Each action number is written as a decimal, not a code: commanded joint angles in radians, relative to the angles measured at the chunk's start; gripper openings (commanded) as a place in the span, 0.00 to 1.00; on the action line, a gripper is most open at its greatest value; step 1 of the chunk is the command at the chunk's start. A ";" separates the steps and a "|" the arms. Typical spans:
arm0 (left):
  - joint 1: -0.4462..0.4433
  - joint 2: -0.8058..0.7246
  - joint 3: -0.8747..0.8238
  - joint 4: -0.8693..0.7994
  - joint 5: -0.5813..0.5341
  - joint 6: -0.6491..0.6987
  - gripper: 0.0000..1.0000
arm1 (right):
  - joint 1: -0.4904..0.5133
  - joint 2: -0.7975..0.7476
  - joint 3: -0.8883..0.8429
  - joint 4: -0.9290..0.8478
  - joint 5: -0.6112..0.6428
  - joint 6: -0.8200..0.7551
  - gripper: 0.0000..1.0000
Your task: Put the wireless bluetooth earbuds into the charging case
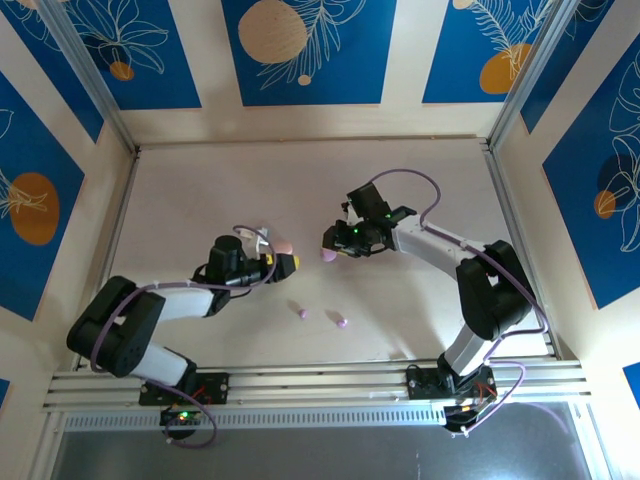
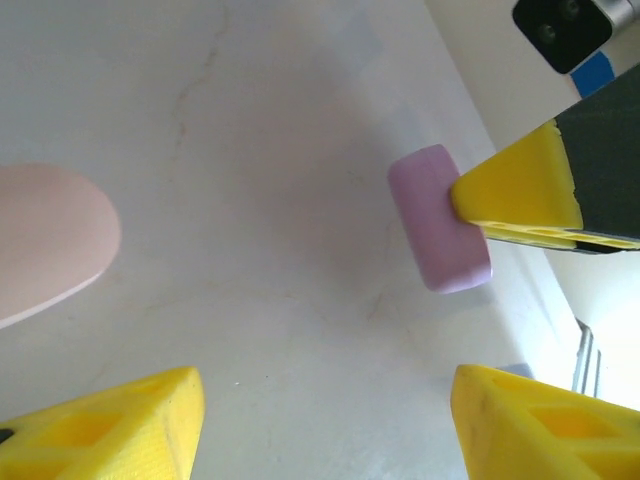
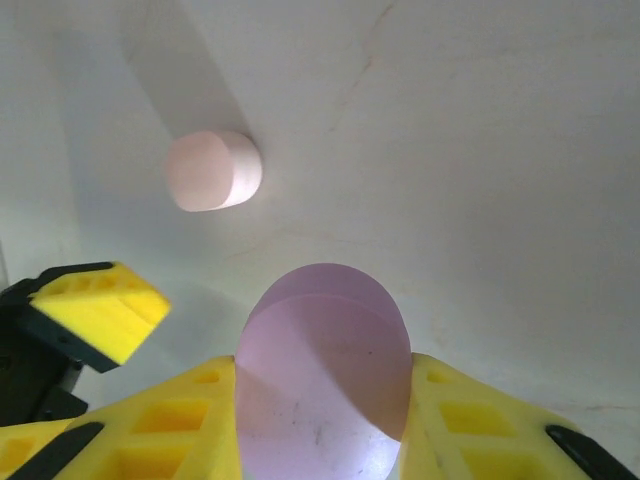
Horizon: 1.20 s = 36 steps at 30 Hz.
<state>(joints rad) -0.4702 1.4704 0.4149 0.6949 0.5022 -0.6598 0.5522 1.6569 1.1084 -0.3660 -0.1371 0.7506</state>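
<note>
Right gripper (image 3: 325,378) grasps the purple charging case (image 3: 325,320), evidently steadying it for loading; left gripper (image 2: 325,392), jaws apart and empty, hangs on the near side of the pink case (image 2: 50,240).

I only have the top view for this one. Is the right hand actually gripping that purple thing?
Observer: Yes; its wrist camera shows the right hand clamped on both sides of a purple case.
Operator: And the left hand?
Observer: The left hand is open, only bare table inside it.
Operator: The pink case?
Observer: The pink case lies on the table, touched by neither hand.
</note>
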 commanded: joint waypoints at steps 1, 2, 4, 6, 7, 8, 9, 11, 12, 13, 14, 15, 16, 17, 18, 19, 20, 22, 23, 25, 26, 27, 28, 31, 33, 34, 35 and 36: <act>-0.010 0.031 0.036 0.079 0.087 -0.033 0.66 | 0.001 -0.003 -0.028 0.086 -0.099 0.041 0.34; -0.010 0.040 0.040 0.083 0.094 -0.037 0.66 | 0.001 0.000 -0.031 0.097 -0.103 0.046 0.34; -0.011 0.056 0.053 0.069 0.101 -0.036 0.66 | 0.003 0.012 -0.031 0.112 -0.115 0.055 0.34; -0.013 0.077 0.067 0.052 0.109 -0.035 0.66 | 0.005 0.020 -0.032 0.129 -0.129 0.062 0.34; -0.014 0.088 0.072 0.057 0.118 -0.040 0.66 | 0.008 0.026 -0.032 0.134 -0.130 0.065 0.34; -0.015 0.097 0.074 0.066 0.124 -0.046 0.66 | 0.010 0.028 -0.029 0.134 -0.128 0.066 0.34; -0.015 0.106 0.079 0.070 0.130 -0.052 0.66 | 0.012 0.034 -0.027 0.134 -0.131 0.067 0.34; -0.016 0.123 0.086 0.073 0.143 -0.056 0.66 | 0.015 0.042 -0.025 0.135 -0.136 0.070 0.33; -0.016 0.129 0.090 0.076 0.147 -0.061 0.67 | 0.018 0.048 -0.024 0.134 -0.140 0.071 0.32; -0.016 0.136 0.091 0.082 0.151 -0.064 0.67 | 0.022 0.051 -0.022 0.134 -0.141 0.073 0.32; -0.016 0.138 0.092 0.084 0.153 -0.067 0.68 | 0.024 0.052 -0.021 0.134 -0.141 0.072 0.32; -0.016 0.141 0.093 0.084 0.153 -0.067 0.68 | 0.027 0.054 -0.022 0.134 -0.141 0.074 0.32; -0.016 0.141 0.094 0.082 0.153 -0.067 0.68 | 0.030 0.056 -0.022 0.134 -0.142 0.076 0.32; -0.016 0.143 0.094 0.079 0.151 -0.066 0.68 | 0.032 0.056 -0.024 0.137 -0.144 0.077 0.32; -0.016 0.143 0.096 0.075 0.149 -0.066 0.69 | 0.034 0.057 -0.025 0.139 -0.151 0.080 0.32; -0.016 0.143 0.097 0.073 0.147 -0.064 0.69 | 0.037 0.059 -0.025 0.141 -0.156 0.083 0.32; -0.016 0.144 0.097 0.070 0.146 -0.063 0.69 | 0.038 0.057 -0.025 0.143 -0.160 0.084 0.32; -0.016 0.143 0.099 0.063 0.141 -0.061 0.69 | 0.043 0.052 -0.031 0.149 -0.168 0.090 0.32; -0.016 0.145 0.100 0.060 0.140 -0.060 0.69 | 0.044 0.049 -0.034 0.153 -0.171 0.094 0.32; -0.016 0.144 0.100 0.051 0.133 -0.057 0.68 | 0.046 0.045 -0.039 0.162 -0.182 0.099 0.32; -0.016 0.145 0.101 0.049 0.131 -0.057 0.67 | 0.046 0.045 -0.038 0.163 -0.186 0.102 0.32; -0.016 0.144 0.102 0.045 0.130 -0.055 0.67 | 0.048 0.044 -0.039 0.162 -0.188 0.101 0.32; -0.016 0.143 0.102 0.043 0.128 -0.054 0.66 | 0.049 0.044 -0.040 0.162 -0.190 0.103 0.32; -0.015 0.139 0.102 0.030 0.116 -0.049 0.64 | 0.051 0.038 -0.044 0.164 -0.193 0.104 0.32; -0.013 0.132 0.101 0.016 0.106 -0.043 0.63 | 0.051 0.033 -0.047 0.164 -0.193 0.106 0.32; -0.013 0.129 0.101 0.011 0.103 -0.041 0.63 | 0.050 0.031 -0.047 0.162 -0.193 0.106 0.32; -0.012 0.128 0.101 0.006 0.098 -0.039 0.62 | 0.049 0.029 -0.048 0.161 -0.193 0.105 0.32; -0.012 0.125 0.101 0.000 0.092 -0.036 0.62 | 0.049 0.028 -0.048 0.160 -0.193 0.105 0.32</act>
<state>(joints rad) -0.4740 1.6066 0.4931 0.7254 0.6209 -0.7238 0.5919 1.7073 1.0706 -0.2054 -0.2733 0.8482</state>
